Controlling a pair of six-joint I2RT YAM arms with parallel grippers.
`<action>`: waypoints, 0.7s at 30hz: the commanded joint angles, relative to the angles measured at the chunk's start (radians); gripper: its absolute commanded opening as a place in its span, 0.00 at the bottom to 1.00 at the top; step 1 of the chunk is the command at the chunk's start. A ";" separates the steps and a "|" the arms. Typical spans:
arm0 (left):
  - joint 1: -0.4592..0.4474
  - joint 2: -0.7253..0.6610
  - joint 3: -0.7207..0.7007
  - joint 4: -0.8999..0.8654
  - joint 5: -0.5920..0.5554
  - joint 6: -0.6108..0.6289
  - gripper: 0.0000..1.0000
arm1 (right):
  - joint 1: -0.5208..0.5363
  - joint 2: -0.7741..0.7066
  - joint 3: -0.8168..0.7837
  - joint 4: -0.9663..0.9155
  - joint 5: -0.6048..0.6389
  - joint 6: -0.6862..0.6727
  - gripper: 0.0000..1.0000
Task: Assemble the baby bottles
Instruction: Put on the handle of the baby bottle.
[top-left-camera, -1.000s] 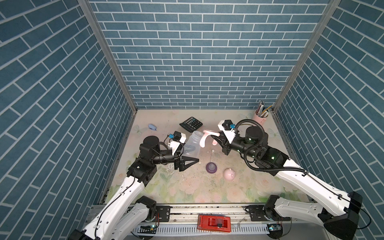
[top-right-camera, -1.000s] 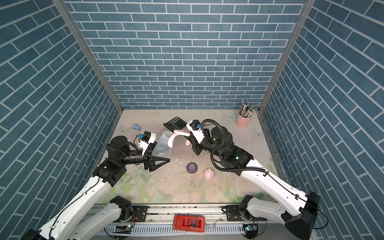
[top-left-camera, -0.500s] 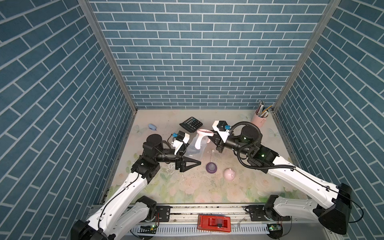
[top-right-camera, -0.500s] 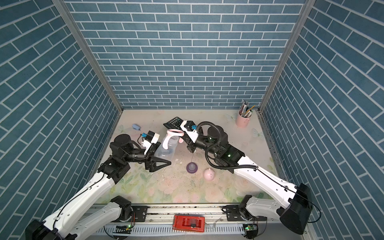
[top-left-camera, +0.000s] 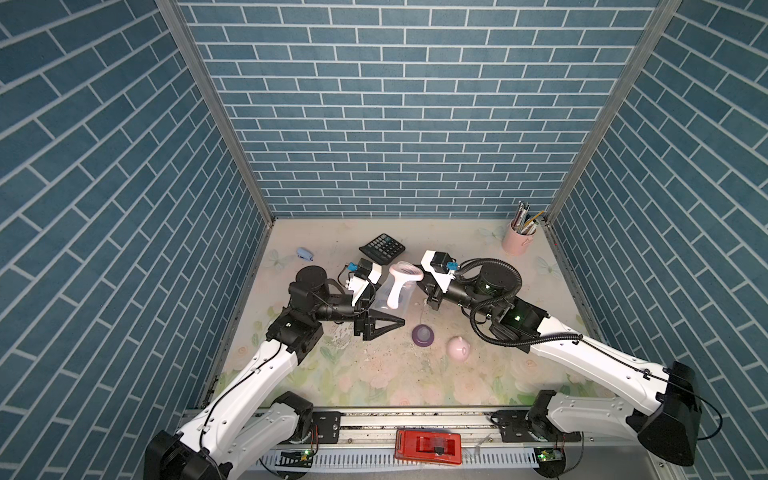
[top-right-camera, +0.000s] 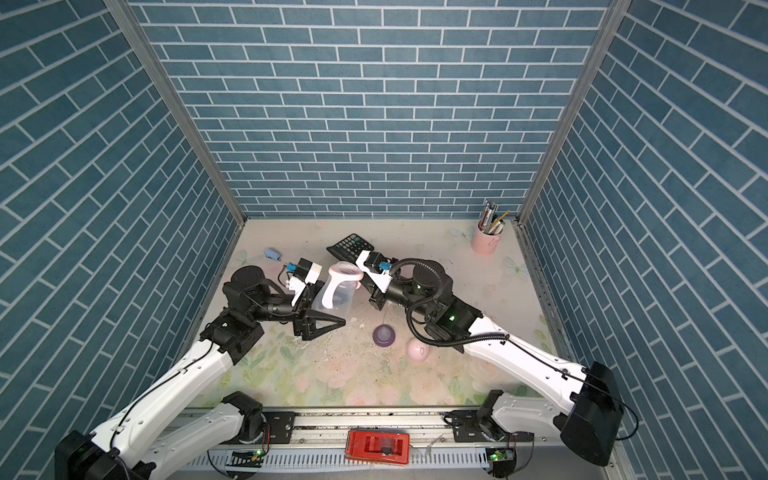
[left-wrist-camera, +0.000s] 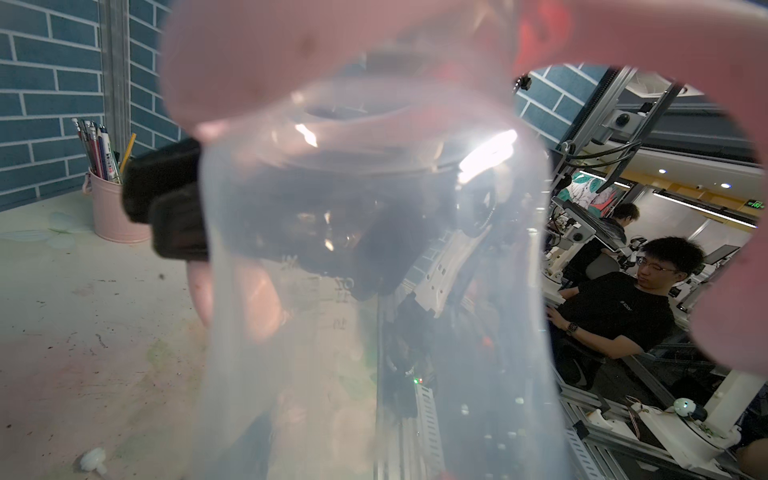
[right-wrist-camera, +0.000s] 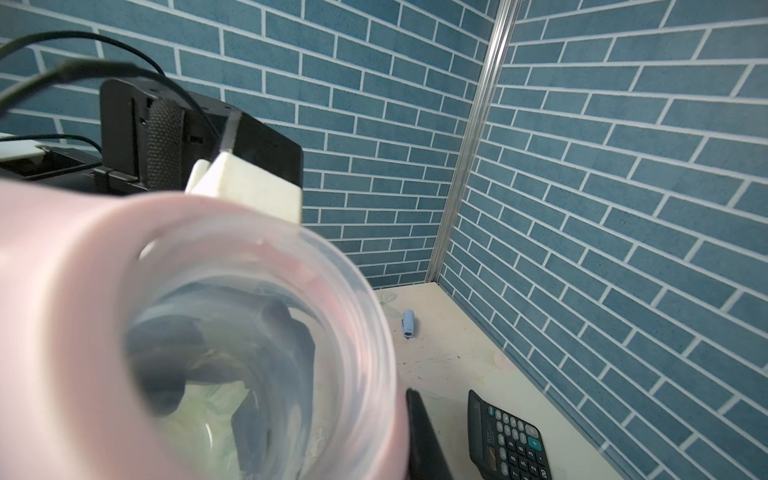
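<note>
The left gripper (top-left-camera: 380, 309) is partly closed around the clear bottle (top-right-camera: 343, 297) and holds it tilted above the worktop (top-left-camera: 374, 374). The right gripper (top-left-camera: 426, 282) is fully closed on the pink handle ring (top-left-camera: 405, 272) at the bottle's mouth. The purple collar (top-left-camera: 423, 334) and the pink cap (top-left-camera: 458, 347) stand near each other on the worktop.

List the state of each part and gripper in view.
bottle: tilted, mouth uncovered.
handle ring: around the bottle neck.
nipple collar: loose on the table, upright.
cap: loose on the table.
left gripper: shut on bottle.
right gripper: shut on handle ring.
pen cup: upright, holding pens.
</note>
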 joint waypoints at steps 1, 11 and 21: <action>-0.005 0.005 0.030 0.052 -0.013 -0.011 0.65 | 0.021 -0.022 -0.017 0.065 0.020 -0.072 0.00; -0.006 0.030 0.006 0.226 -0.036 -0.135 0.65 | 0.096 0.000 -0.050 0.127 0.117 -0.202 0.00; -0.006 0.009 0.006 0.240 -0.051 -0.146 0.65 | 0.123 0.020 -0.062 0.128 0.141 -0.268 0.00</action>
